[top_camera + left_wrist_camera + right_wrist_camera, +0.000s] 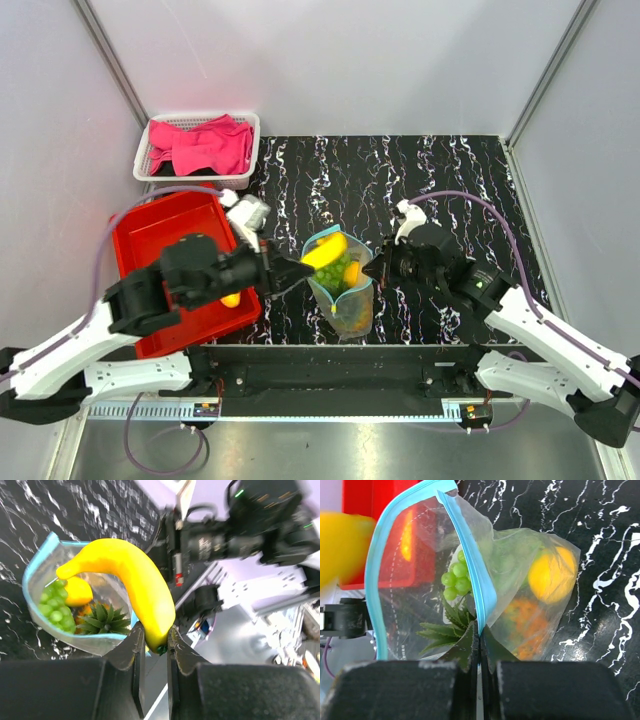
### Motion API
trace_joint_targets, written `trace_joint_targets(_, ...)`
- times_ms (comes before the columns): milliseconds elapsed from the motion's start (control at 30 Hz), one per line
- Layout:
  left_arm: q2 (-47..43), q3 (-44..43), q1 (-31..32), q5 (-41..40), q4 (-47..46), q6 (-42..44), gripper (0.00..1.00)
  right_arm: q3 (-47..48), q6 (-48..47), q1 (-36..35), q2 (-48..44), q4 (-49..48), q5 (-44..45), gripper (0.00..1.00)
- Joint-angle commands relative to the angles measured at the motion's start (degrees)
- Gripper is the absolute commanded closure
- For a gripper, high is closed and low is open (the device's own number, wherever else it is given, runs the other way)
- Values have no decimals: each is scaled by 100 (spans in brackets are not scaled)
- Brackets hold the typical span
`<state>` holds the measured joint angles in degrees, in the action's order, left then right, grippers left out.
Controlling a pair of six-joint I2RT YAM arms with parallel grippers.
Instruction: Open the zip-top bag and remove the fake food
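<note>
1. Red tray [150, 240] on my left, at the left edge of the black, white-veined tabletop [420, 170], sitting a bit skewed.
2. White slotted basket [143, 160] just behind the tray, in the far left corner.
3. Pink cloth [205, 145] bunched up inside the basket, filling most of it.
4. Plain grey walls [330, 60] close in the far side and both flanks.

Pale grey walls [330, 60] enclose a black, white-veined marble tabletop [450, 170].
</note>
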<state>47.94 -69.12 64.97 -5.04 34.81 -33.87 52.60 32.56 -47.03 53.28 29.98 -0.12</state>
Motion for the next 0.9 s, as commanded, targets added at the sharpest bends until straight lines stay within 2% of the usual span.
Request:
trace_joint_targets(0, -566, -285, -2, -804, 401, 222, 100, 93, 4, -17, 148, 78, 328, 100)
trace_joint_targets(167, -839, -655, -2, -1928, 1528, 302, 100, 198, 75, -8, 420, 43, 337, 100)
trace_joint_targets(233, -979, -629, -2, -2254, 1818, 302, 100, 242, 32, -8, 447, 35, 285, 100)
trace_joint_targets(333, -919, -349, -2, -3220, 2398, 92, 100, 277, 5, -8, 368, 35, 267, 100)
trace_joint_targets(367, -840, -234, -11, -3727, 2556, -135, 100, 286, -4, -8, 315, 26, 258, 100)
trace_joint_targets(433, -543, 107, -11, -4196, 3039, -496, 100, 295, -30, -8, 219, 43, 232, 100)
trace_joint_targets(467, -427, 231, -19, -4668, 3180, -968, 100, 286, -39, -8, 183, 43, 223, 100)
trace_joint_targets(533, -164, 582, -124, -4997, 3497, -1419, 100, 277, -56, -8, 87, 52, 188, 100)
trace_joint_targets(633, -40, 1013, -756, -5034, 3069, -1597, 100, 242, -83, -9, 16, 52, 170, 100)
trace_joint_targets(667, -57, 1406, -1288, -4677, 2780, -1283, 100, 242, -91, -8, 16, 52, 179, 100)
trace_joint_targets(700, -92, 1576, -1590, -4377, 2107, -1071, 100, 242, -92, -8, 16, 61, 162, 100)
trace_joint_targets(767, -224, 2084, -2405, -3762, 1532, -719, 100, 259, -83, -8, 25, 61, 118, 100)
trace_joint_targets(867, -251, 2394, -3154, -3915, 1073, -674, 100, 277, -48, -8, -10, 52, 39, 100)
